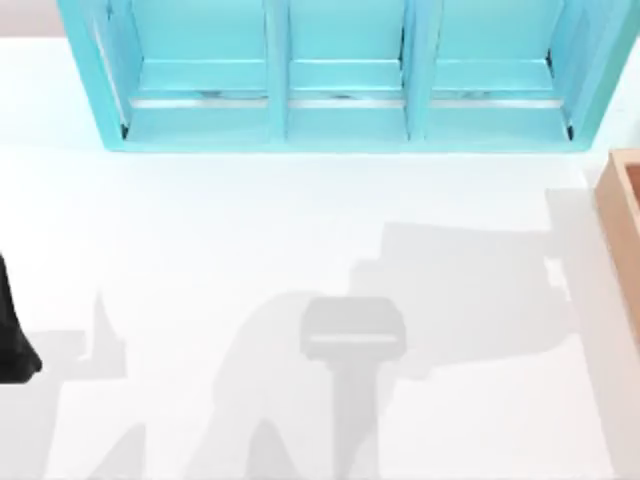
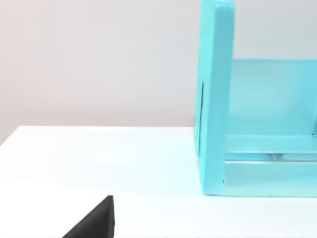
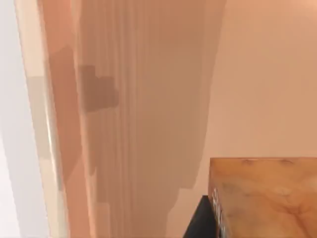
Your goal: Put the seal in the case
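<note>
The seal [image 3: 262, 196], seen in the right wrist view as an orange-brown marbled block close under that camera, appears to be pinched in the right pincer, whose dark finger [image 3: 200, 220] lies against its side; the hold is my judgement, since just one finger shows. Behind it rise the pale peach inner walls of the wooden case [image 1: 622, 215], which in the top view sits at the right edge of the white bench [image 1: 300, 260]. So the carry looks nearly finished: the seal is at or within the case, with lowering and release left. The left arm [image 1: 12, 335] is parked at the left edge; whether its pincer is spread I cannot tell. A turquoise shelf [image 1: 340, 90] stands at the back
</note>
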